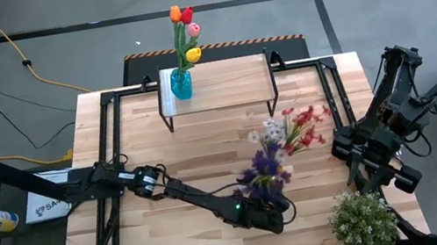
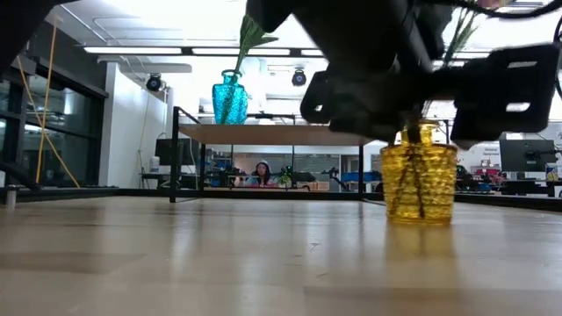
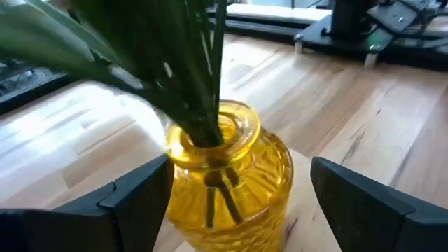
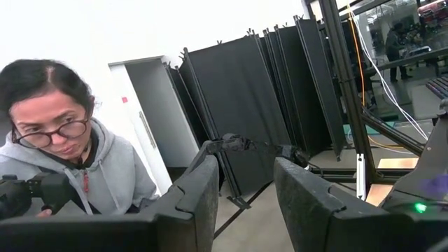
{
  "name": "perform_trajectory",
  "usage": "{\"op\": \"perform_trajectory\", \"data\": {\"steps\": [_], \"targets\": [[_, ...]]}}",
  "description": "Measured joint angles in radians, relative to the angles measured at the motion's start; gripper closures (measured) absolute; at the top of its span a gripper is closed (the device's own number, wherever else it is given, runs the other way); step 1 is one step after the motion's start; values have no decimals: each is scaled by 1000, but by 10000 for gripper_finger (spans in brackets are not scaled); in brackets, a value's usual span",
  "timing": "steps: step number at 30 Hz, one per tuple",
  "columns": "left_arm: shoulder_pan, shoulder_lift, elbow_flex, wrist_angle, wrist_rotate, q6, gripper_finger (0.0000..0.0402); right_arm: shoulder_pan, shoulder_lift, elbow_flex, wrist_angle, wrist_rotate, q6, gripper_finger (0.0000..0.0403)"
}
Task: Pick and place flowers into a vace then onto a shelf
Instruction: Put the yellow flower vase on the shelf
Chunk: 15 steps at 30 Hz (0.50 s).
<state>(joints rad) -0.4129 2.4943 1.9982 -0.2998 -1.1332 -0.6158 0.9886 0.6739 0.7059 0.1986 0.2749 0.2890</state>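
Observation:
A yellow glass vase [image 3: 231, 182] stands upright on its base on the table, also seen in the low view [image 2: 419, 180]. It holds purple, white and red flower sprays [image 1: 280, 143], whose green stems [image 3: 203, 91] go down through its neck. My left gripper [image 3: 241, 175] is open, level with the vase's upper body, one finger on each side; from above [image 1: 276, 211] it covers the vase. A blue vase [image 1: 181, 86] with tulips [image 1: 185, 30] stands on the shelf [image 1: 217, 87]. My right gripper [image 4: 245, 175] waits raised at the table's right, open and with nothing in it. My left gripper comes at the yellow vase level, from the table's near left. One finger [image 3: 140, 196] stands right against the vase's side [image 3: 175, 192]; I cannot tell whether it touches. The other finger [image 3: 350, 196] stands clear of the vase, with bare table showing between.
A bushy pale-green potted plant [image 1: 362, 221] stands at the near right corner, close to the right arm. The shelf's black legs [image 2: 174, 154] stand at the table's far middle. A person [image 4: 63, 161] is beyond the table in the right wrist view.

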Motion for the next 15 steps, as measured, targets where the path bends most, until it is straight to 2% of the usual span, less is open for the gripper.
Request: {"op": "perform_trajectory", "data": {"steps": [15], "targets": [[7, 0, 4, -71, -33, 3, 33, 0, 0, 0, 0, -9, 1, 272]]}}
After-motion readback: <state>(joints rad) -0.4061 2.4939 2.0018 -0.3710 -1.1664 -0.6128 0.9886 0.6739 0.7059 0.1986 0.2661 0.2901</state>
